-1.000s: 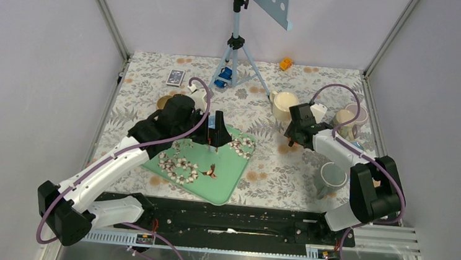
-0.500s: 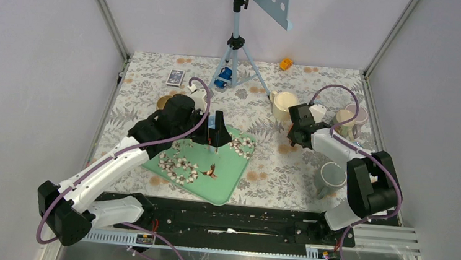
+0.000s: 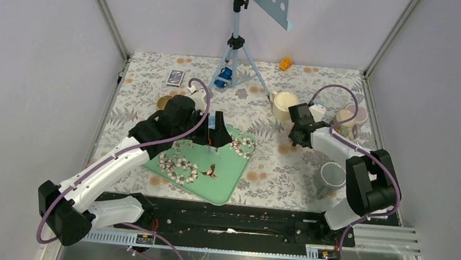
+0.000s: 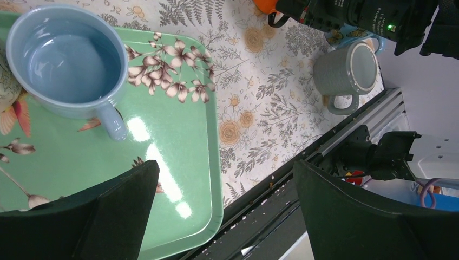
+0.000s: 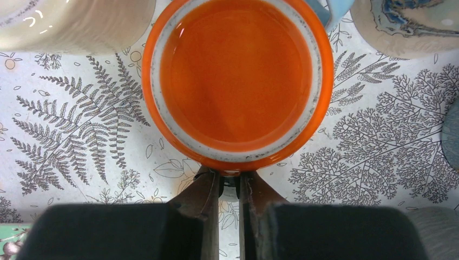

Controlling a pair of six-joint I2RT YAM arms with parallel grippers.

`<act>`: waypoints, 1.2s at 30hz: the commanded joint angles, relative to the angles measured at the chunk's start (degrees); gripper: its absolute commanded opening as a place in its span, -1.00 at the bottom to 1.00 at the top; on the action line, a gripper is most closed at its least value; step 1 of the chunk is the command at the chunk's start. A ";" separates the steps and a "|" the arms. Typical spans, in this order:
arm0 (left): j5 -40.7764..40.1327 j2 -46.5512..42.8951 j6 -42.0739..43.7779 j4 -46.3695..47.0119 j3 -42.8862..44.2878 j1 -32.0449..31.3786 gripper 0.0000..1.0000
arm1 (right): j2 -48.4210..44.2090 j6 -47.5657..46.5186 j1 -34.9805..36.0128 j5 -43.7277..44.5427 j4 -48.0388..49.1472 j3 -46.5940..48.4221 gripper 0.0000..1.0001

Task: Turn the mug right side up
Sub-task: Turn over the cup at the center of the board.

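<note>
Pinching orange mug by handle, right gripper clamped tight, guessing so wrist roll can flip it. Mug fills upper centre of right wrist frame, looks base-up. Left gripper spread wide, idle over tray.

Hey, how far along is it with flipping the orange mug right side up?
Done: the approach. The right tool is closed on the handle of the orange mug. In hand: that grip only; the mug sits on the table showing what looks like its ringed base, so it is not yet flipped. Left: lift it, rotate it and set it down with the opening up.
</note>
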 commanded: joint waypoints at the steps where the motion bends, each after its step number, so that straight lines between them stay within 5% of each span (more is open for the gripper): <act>1: 1.13 -1.00 -3.73 3.43 -1.28 0.21 0.98 | -1.44 -0.45 -0.07 -0.97 -0.58 1.87 -1.00; 17: 11.29 -1.55 -22.65 21.21 -11.63 0.30 0.98 | -15.03 4.77 2.12 -12.07 2.69 -4.33 -1.00; 36: 21.26 8.17 -40.91 46.80 -14.81 1.02 0.97 | -28.81 19.68 3.24 -31.81 28.60 -11.11 -1.00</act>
